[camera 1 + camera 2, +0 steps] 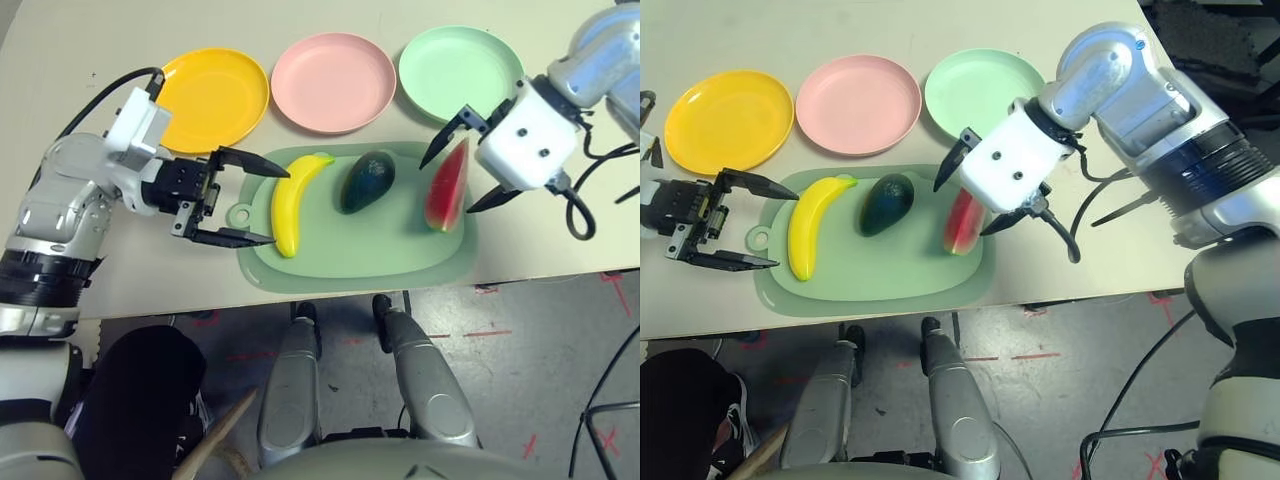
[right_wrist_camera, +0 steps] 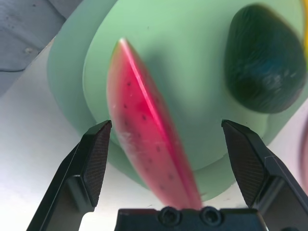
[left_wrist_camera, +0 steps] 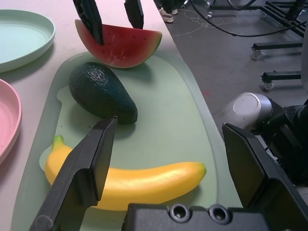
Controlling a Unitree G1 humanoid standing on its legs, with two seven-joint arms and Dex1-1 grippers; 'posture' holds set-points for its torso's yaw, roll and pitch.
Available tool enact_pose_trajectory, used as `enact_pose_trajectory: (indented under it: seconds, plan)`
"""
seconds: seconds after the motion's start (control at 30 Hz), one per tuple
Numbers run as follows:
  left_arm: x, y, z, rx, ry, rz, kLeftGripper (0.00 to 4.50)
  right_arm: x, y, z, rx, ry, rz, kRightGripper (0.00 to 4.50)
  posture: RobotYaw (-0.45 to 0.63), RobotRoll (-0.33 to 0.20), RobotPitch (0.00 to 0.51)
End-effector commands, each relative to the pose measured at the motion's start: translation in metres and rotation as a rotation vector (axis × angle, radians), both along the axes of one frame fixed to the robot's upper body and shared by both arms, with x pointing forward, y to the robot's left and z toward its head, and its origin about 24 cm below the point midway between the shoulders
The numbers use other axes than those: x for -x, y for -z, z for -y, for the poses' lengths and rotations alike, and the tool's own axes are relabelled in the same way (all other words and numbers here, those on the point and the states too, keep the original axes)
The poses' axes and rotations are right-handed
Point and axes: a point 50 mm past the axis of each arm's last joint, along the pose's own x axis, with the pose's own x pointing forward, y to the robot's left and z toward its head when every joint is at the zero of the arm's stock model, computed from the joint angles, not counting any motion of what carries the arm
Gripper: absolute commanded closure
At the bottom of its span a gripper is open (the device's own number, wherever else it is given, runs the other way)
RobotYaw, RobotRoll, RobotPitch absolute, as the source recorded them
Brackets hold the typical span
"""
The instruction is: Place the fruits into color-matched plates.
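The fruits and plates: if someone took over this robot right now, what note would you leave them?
Left gripper: jaws open, level with the banana, not touching.
Right gripper: jaws open, above the watermelon wedge, no grip.
Banana, avocado and wedge all lie on the cutting mat.
Yellow plate, pink plate and green plate hold nothing.
Done: nothing placed.
Left: all three fruits.

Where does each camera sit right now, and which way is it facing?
Left eye: head, looking down at three plates and the cutting mat; silver forearms show.
Right eye: same scene beside it; right hand open over the watermelon wedge.
Left wrist: along the open left hand at the banana, avocado beyond.
Right wrist: steeply down between its fingers at the wedge.
Both wrist views share wedge and avocado.
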Motion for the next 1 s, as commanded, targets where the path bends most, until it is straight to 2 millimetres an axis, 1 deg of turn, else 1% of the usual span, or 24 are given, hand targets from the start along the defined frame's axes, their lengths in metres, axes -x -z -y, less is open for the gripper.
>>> enact_pose_trajectory:
  seconds: [0.03,0.43,0.7,1.0]
  plan:
    - [0.003,-0.001,0.002,-0.031,0.024,0.009,0.05,-0.004,0.004,0.002,0.017,0.025,-0.008,0.0,-0.12,0.0,0.411]
    - [0.002,-0.001,0.001,-0.037,0.008,0.012,0.05,-0.009,0.019,0.001,0.026,0.038,-0.045,0.0,-0.1,0.0,0.408]
    - [0.003,-0.002,0.002,-0.042,0.009,0.016,0.05,-0.006,0.029,0.001,0.031,0.033,-0.065,0.0,-0.09,0.0,0.402]
    - [0.003,-0.004,0.002,-0.059,0.007,0.032,0.05,-0.015,0.023,-0.003,-0.028,0.077,-0.034,0.0,-0.08,0.0,0.392]
